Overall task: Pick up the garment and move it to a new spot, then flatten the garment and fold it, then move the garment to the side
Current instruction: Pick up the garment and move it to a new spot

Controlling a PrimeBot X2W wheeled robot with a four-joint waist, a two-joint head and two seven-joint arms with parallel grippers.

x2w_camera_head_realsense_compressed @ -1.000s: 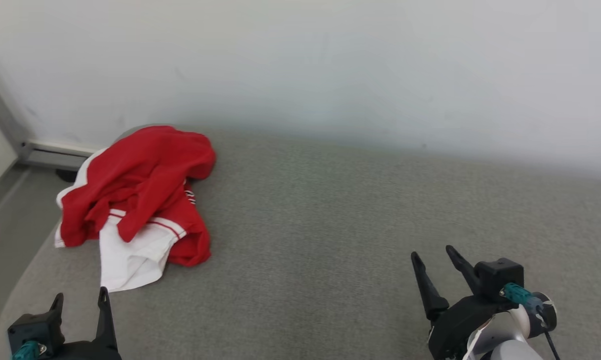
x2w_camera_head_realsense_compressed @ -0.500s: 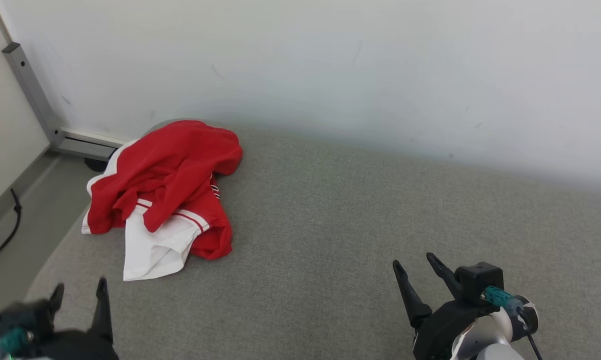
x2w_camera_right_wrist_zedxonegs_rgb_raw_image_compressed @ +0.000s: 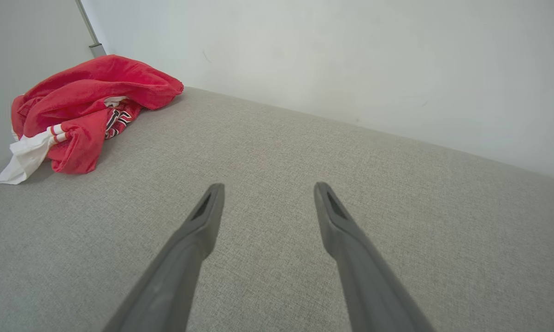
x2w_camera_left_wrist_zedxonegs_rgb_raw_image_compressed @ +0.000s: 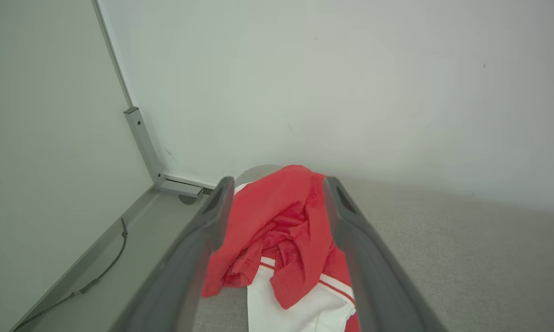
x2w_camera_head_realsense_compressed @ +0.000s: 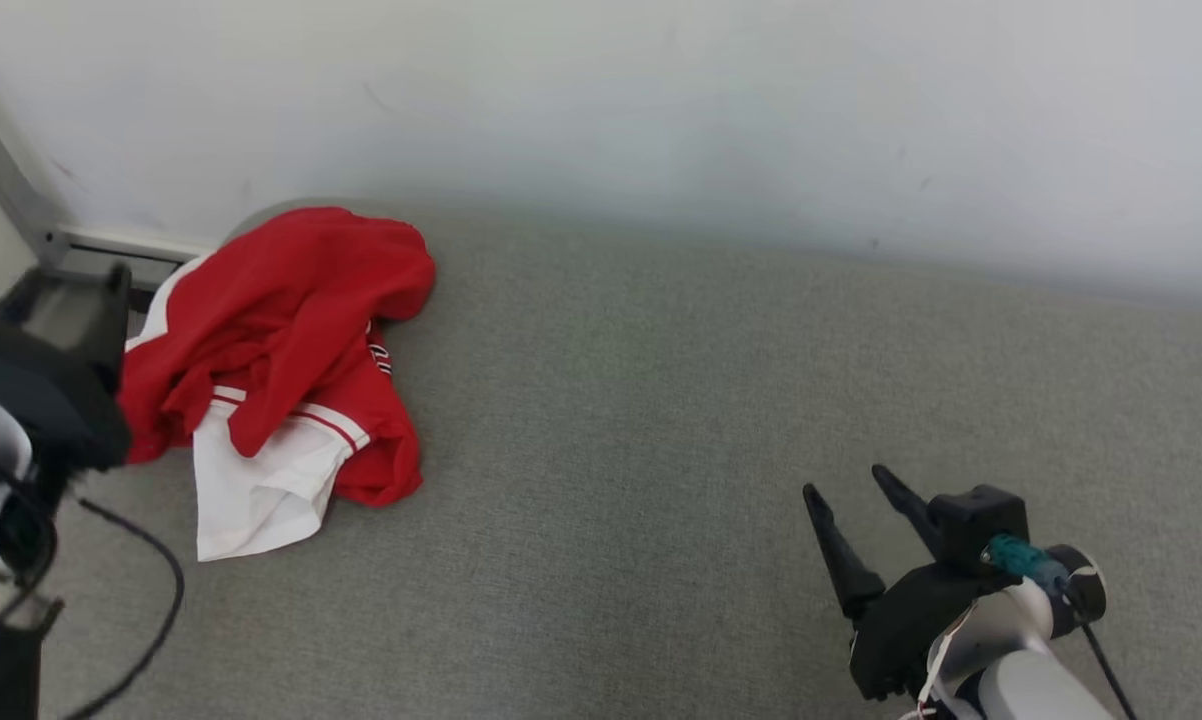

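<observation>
Fingers (x2w_camera_left_wrist_zedxonegs_rgb_raw_image_compressed: 198, 249) of left gripper (x2w_camera_left_wrist_zedxonegs_rgb_raw_image_compressed: 277, 186) spread wide, pointing at crumpled garment (x2w_camera_left_wrist_zedxonegs_rgb_raw_image_compressed: 277, 221).

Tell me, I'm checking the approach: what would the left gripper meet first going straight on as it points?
Probably the red garment, which the open left gripper frames; depth is unclear.

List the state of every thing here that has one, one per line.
Garment, crumpled in a heap at the far left of the grey surface, not held.
Left pincer, open, empty, pointed at the heap.
Right pincer, open, empty, above bare fabric well to the right of the heap.
</observation>
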